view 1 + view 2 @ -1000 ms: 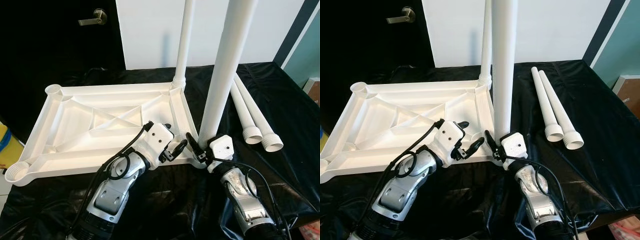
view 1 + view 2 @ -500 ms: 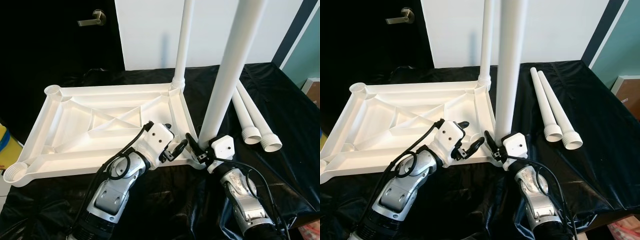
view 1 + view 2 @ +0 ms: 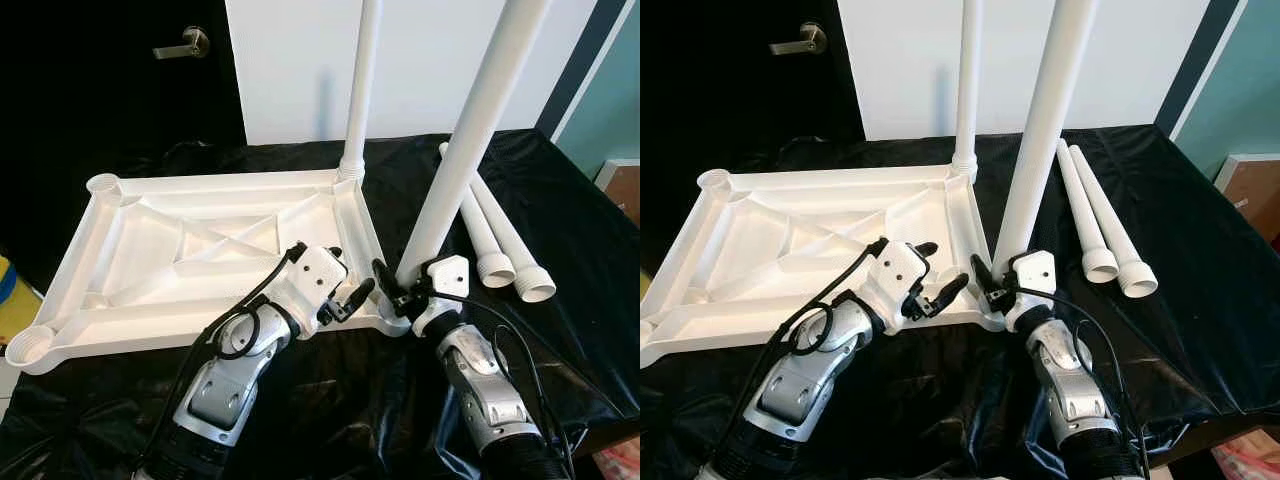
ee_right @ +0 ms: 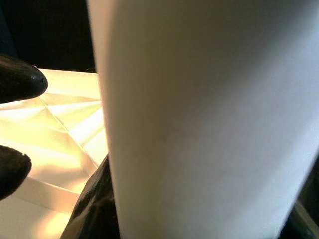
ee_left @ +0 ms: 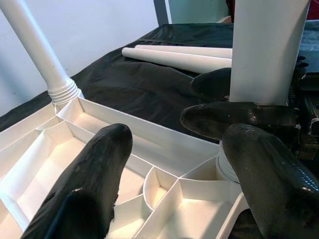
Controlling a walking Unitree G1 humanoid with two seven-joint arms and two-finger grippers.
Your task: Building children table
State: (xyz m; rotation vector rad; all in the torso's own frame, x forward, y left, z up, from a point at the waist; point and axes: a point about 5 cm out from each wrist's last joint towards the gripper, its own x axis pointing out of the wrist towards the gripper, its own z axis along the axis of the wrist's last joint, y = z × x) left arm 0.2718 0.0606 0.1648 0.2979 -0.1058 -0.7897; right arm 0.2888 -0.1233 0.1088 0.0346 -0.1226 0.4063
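The white table top [image 3: 150,250] lies upside down on a black cloth. One white leg [image 3: 360,90] stands upright in its far right corner socket. My right gripper [image 3: 396,292] is shut on the foot of a second leg [image 3: 470,140], which leans to the right over the near right corner socket [image 5: 227,167]. My left gripper [image 3: 345,292] hovers open just left of that corner, with nothing between its fingers [image 5: 94,169]. Two loose legs [image 3: 500,235] lie side by side on the cloth to the right.
A dark door with a lever handle [image 3: 185,45] and a white wall stand behind the work surface. A yellow object [image 3: 8,300] sits at the left edge and a cardboard box [image 3: 1250,190] at the right. The cloth's front edge falls away close to my arms.
The held leg has tipped further to the right, from almost upright to clearly slanted, as my right wrist turned. My left gripper has stayed open in the same place.
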